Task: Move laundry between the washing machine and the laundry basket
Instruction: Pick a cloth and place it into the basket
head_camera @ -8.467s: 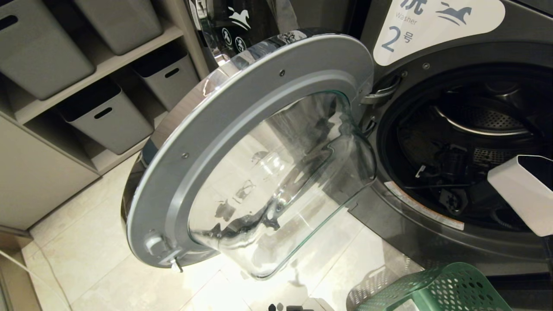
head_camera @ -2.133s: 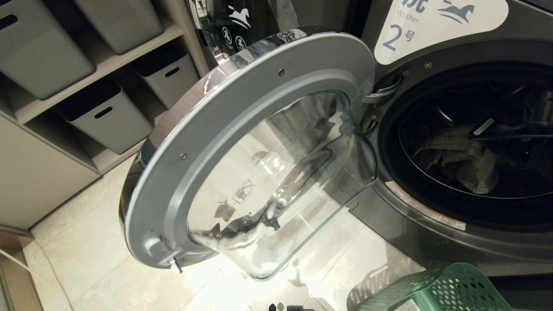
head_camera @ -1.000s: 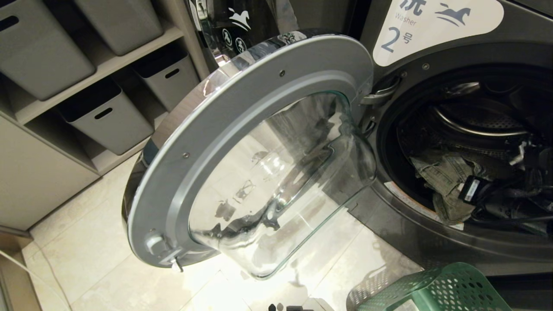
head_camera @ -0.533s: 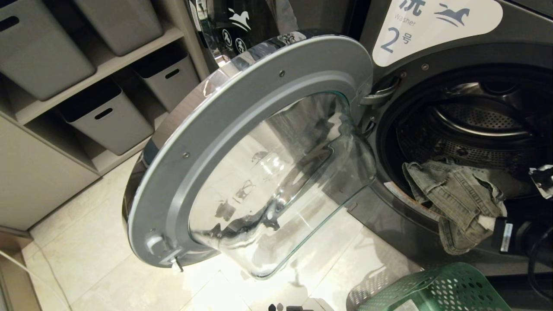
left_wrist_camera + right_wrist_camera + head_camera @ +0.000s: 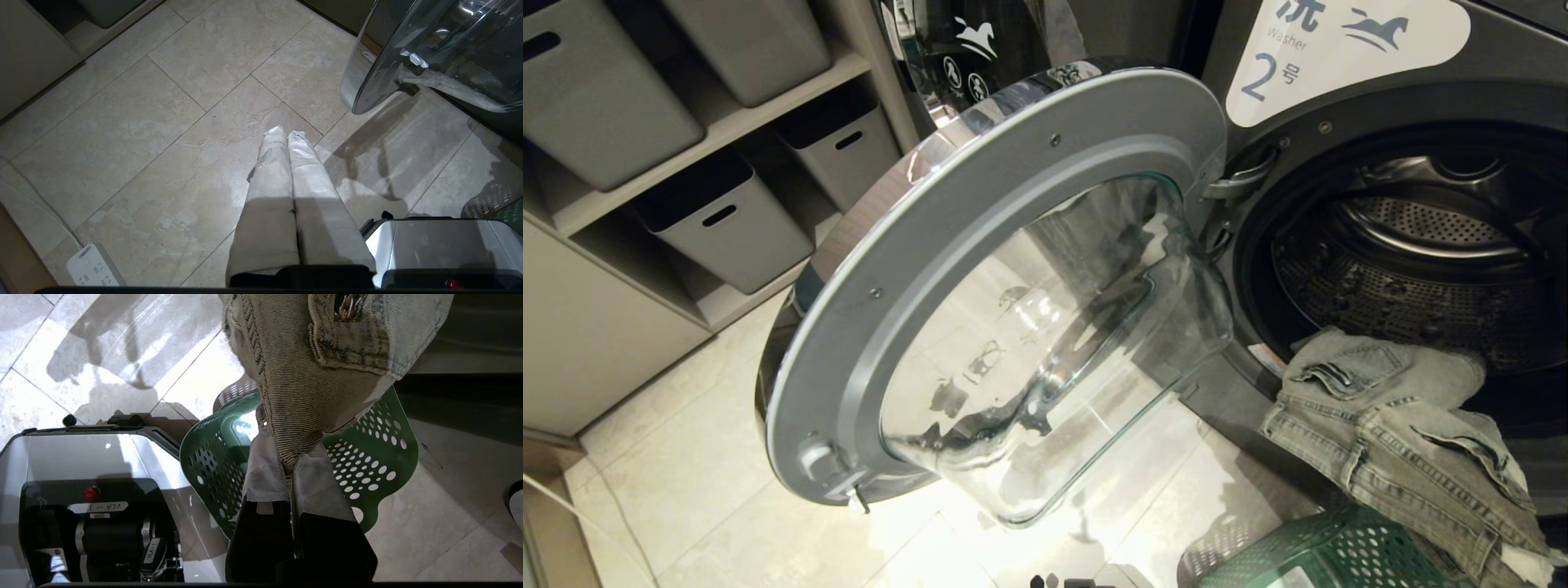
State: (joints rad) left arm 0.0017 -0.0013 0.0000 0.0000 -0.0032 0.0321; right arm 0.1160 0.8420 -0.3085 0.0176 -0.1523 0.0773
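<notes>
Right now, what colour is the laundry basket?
Green, with perforated sides; the laundry basket shows best in the right wrist view.

Grey-beige denim laundry draped from open washing machine drum over green laundry basket.

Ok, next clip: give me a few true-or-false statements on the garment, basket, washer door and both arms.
1. The right gripper has its jaws shut on the pale grey-beige denim garment. True.
2. The garment lies fully inside the green perforated plastic basket. False: it hangs above the basket, draped out of the drum mouth.
3. The round chrome-rimmed glass door of the dark grey washing machine is closed. False: it stands wide open.
4. The left gripper holds nothing, above the tiled floor. True.
</notes>
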